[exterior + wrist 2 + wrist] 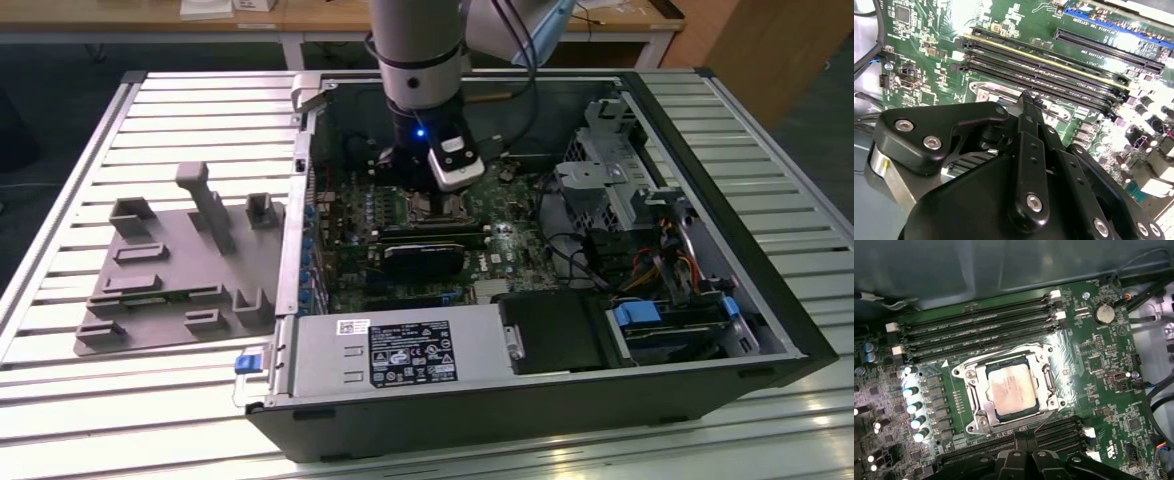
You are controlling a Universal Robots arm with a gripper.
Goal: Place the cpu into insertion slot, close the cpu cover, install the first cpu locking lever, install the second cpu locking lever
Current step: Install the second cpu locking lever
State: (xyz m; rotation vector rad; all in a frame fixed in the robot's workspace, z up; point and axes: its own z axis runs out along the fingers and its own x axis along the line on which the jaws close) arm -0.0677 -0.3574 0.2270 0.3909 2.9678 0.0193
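Note:
The cpu (1010, 389), a dull silver square chip, lies flat in the insertion slot (970, 392) on the green motherboard. The silvery cpu cover (1004, 361) lies down around it, so the chip shows through its window. A thin metal lever end (1042, 423) sticks out at the socket corner nearest my gripper. My gripper (1024, 436) hovers just off that socket edge, fingers pressed together with nothing between them. In the second wrist view the gripper (1027, 98) points down at the board beside the memory slots. In the exterior view the gripper (435, 190) hangs over the socket inside the open case.
Long black memory slots (979, 325) run along one side of the socket. A black fan block (424, 255) sits just in front of it, with the power supply (400, 355) nearer still. Drive cages and cables (614, 185) fill the case's right. A grey fixture plate (174, 260) lies outside at the left.

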